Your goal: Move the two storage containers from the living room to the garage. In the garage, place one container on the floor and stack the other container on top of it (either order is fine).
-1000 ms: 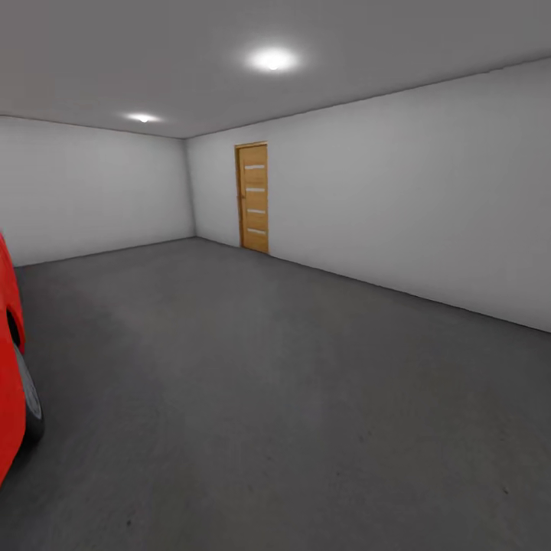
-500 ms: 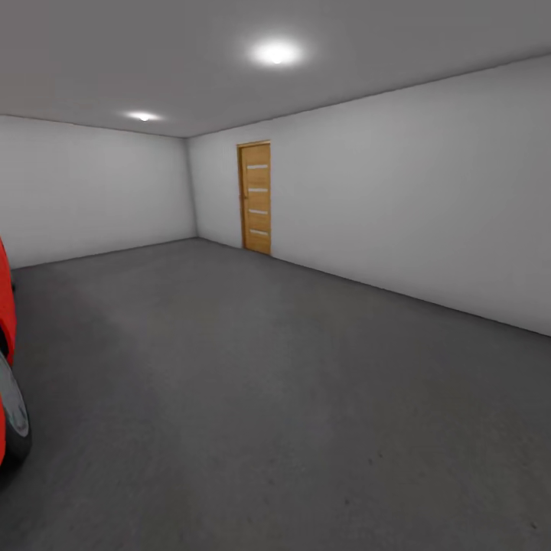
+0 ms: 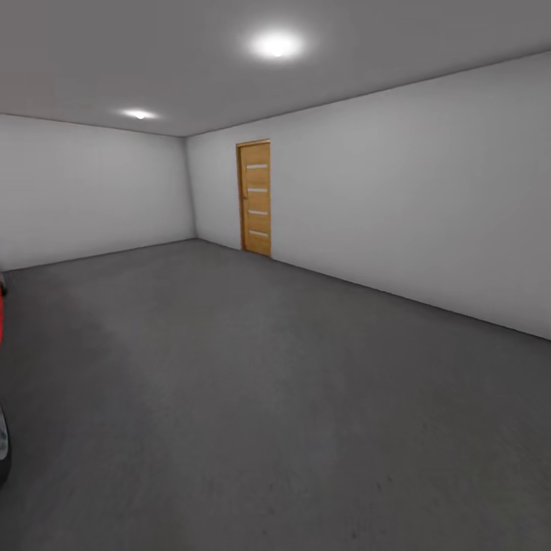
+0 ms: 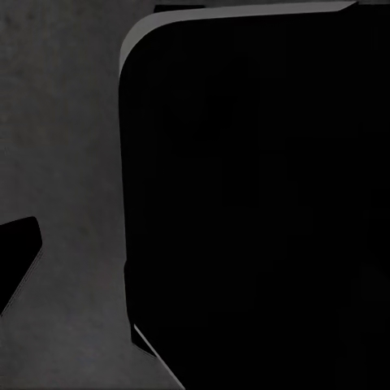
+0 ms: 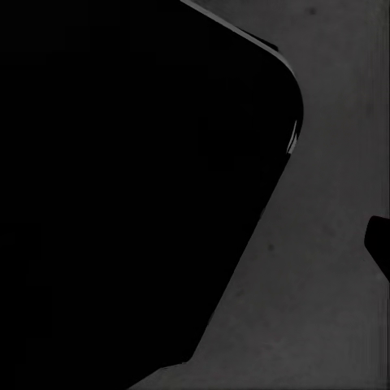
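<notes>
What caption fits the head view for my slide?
Garage interior: dark grey concrete floor, plain white walls, a wooden door in the far corner, and a red car's edge at left.

Dark grey, speckled concrete floor (image 3: 291, 398) runs wide to the plain white walls (image 3: 428, 191). At its left edge, a dark wheel (image 3: 4, 451) of a red vehicle rests on it.

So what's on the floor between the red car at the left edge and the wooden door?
Nothing: in the head view, only bare dark grey floor stretches from the red car to the wooden door.
</notes>
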Tool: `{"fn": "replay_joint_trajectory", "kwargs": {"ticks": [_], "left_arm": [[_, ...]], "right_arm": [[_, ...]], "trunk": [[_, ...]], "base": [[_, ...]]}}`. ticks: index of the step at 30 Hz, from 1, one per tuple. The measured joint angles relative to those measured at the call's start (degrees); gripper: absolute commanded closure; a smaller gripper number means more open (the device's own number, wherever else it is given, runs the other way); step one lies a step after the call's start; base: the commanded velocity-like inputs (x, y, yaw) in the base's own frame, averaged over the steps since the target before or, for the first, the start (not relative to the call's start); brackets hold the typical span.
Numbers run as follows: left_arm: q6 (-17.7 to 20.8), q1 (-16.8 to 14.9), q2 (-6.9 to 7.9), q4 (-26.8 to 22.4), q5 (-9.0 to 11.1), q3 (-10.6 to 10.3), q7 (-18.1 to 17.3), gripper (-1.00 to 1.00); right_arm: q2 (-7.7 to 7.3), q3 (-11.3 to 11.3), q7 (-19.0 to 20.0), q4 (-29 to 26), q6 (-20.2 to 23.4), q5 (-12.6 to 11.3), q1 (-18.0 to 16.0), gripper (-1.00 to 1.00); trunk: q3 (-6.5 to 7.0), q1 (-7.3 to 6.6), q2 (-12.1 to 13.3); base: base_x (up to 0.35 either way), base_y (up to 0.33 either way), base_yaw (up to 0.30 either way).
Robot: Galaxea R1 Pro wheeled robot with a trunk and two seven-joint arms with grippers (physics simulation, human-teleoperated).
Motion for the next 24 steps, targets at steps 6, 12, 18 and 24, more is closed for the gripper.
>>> {"fn": "replay_joint_trajectory", "kwargs": {"ticks": [6, 12, 18, 24], "left_arm": [[0.0, 0.0, 0.0, -0.02, 0.0, 0.04, 0.04, -1.0], [0.0, 0.0, 0.0, 0.0, -0.03, 0.04, 0.07, -1.0], [0.0, 0.0, -0.01, 0.03, 0.0, 0.04, 0.08, -1.0], [0.02, 0.0, 0.0, 0.01, -0.02, 0.05, 0.08, -1.0]], "right_arm": [[0.0, 0.0, 0.0, 0.0, 0.0, 0.0, 0.0, -1.0], [0.11, 0.0, 0.0, -0.01, -0.14, 0.0, 0.0, -1.0], [0.09, 0.0, -0.01, -0.01, -0.23, 0.0, 0.0, -1.0], [0.02, 0.0, -0.01, 0.0, -0.26, 0.0, 0.0, -1.0]], "trunk": [[0.0, 0.0, 0.0], [0.0, 0.0, 0.0], [0.0, 0.0, 0.0], [0.0, 0.0, 0.0]], "base": [[0.307, 0.0, 0.001], [0.307, 0.0, 0.172], [0.304, 0.0, 0.238], [0.299, 0.0, 0.052]]}}
